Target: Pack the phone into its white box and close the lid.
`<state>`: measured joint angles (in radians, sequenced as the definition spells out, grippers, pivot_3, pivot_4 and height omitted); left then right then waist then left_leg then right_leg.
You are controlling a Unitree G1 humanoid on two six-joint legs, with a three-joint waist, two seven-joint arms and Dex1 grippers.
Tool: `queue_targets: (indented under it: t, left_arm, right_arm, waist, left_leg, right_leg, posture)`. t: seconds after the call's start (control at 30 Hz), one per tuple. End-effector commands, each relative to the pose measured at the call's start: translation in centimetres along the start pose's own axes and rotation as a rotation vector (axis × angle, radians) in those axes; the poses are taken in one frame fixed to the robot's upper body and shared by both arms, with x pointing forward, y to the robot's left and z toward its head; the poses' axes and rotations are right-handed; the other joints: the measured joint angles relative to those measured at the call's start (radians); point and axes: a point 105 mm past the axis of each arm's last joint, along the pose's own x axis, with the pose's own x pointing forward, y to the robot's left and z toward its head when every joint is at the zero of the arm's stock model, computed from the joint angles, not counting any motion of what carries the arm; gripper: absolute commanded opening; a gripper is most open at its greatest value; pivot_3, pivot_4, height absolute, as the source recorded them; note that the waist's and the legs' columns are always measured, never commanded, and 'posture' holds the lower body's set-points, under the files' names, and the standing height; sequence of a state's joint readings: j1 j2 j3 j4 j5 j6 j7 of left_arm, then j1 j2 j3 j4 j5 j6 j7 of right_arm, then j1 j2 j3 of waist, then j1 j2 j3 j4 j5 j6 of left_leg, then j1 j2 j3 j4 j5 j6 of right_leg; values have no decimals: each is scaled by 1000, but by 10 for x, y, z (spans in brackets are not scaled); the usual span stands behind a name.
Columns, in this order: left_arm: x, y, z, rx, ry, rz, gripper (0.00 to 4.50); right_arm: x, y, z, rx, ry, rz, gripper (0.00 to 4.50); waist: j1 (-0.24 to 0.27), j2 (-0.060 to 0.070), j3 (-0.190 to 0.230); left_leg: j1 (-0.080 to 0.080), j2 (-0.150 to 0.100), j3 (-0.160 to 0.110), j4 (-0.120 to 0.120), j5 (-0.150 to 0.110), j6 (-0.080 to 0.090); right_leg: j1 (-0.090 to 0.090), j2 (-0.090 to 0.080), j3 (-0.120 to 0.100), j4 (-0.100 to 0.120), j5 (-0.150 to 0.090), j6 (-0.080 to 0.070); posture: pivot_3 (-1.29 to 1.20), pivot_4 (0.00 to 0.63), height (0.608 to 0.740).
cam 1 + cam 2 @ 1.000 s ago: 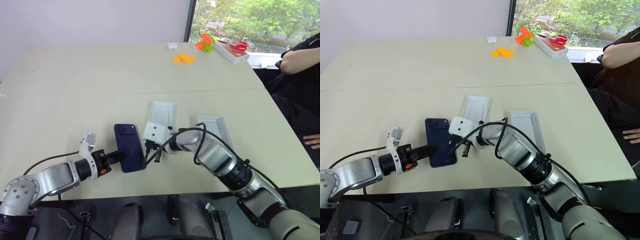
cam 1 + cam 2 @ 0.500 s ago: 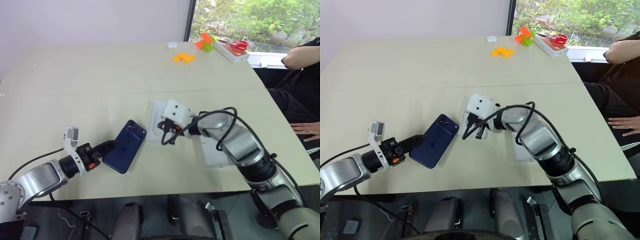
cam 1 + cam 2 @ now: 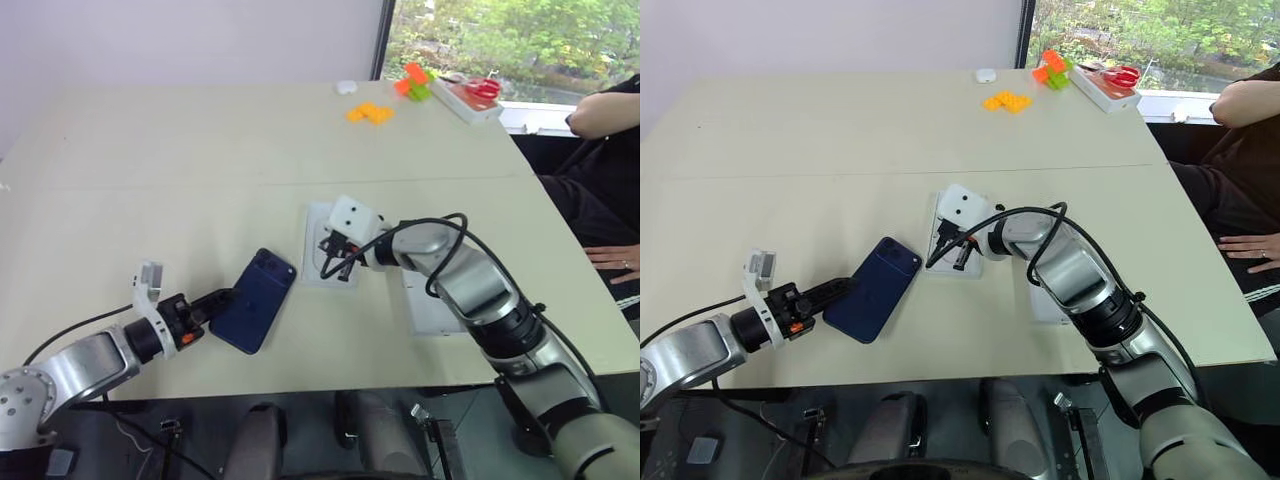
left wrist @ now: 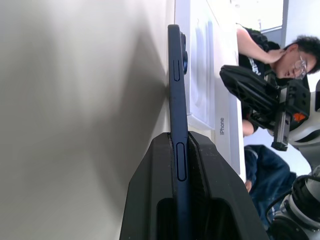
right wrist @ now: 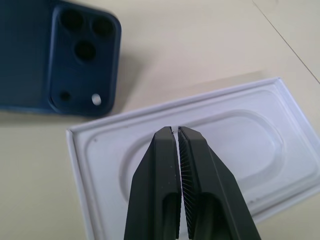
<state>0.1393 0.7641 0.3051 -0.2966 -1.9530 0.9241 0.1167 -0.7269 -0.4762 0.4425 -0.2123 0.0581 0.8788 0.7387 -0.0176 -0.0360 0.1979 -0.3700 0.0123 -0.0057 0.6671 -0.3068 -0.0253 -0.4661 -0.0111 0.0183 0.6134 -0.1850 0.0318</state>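
A: Starting at the left, the left gripper (image 3: 222, 297) is clamped on the long left edge of the slim dark navy-blue glossy phone (image 3: 254, 314), held diagonally just above the beige table (image 3: 180, 170).

B: Yep. Just right of it sits a flat white insert with an oval recess (image 5: 210, 150), and the right gripper (image 3: 333, 270) hovers over that, fingers pinched together, empty. A white box piece (image 3: 432, 310) lies further right, partly behind the arm.

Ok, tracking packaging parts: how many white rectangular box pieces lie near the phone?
2: the insert with an oval recess beside the phone; another white piece partly hidden by the right arm.
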Motion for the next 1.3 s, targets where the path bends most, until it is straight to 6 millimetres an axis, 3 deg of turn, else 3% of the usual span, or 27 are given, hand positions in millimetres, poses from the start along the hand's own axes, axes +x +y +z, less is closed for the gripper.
queue_targets:
  t: [0.03,0.27,0.63,0.93,1.17,1.3]
  left_arm:
    - [-6,-14,15,3,-111,-67,35]
    - [-8,-26,35,11,-235,-113,35]
    - [10,-51,41,51,-252,-146,35]
    - [23,-59,34,46,-218,-159,35]
    - [33,-66,23,83,-150,-144,35]
    - [43,-68,12,127,-114,-83,35]
  right_arm:
    - [-3,-5,5,-57,-11,-20,168]
    - [6,-4,-9,-93,33,-6,168]
    - [6,37,-28,-129,62,188,168]
    - [-11,67,-23,-149,30,289,168]
    - [-24,41,-13,-159,10,173,168]
    - [-51,16,-12,-146,0,91,168]
  waist:
    - [0,0,0]
    - [1,0,0]
    - [4,-1,0]
    - [3,-1,-1]
    - [5,-1,-1]
    - [7,-1,-1]
  left_leg:
    - [0,0,0,0,0,0]
    - [0,0,0,0,0,0]
    - [-1,0,0,1,0,0]
    - [2,-1,-1,1,0,0]
    - [3,-1,-2,2,1,-2]
    - [3,-1,-2,2,1,-2]
  right_leg:
    - [0,0,0,0,0,0]
    - [0,0,0,0,1,-1]
    - [1,-1,0,0,3,2]
    - [3,0,-1,0,2,1]
    - [4,0,-1,1,1,-1]
    - [4,0,-1,1,1,0]
  posture:
    - [0,150,732]
    - [0,150,732]
    - [0,150,732]
    - [0,150,732]
    - [0,150,732]
    - [0,150,732]
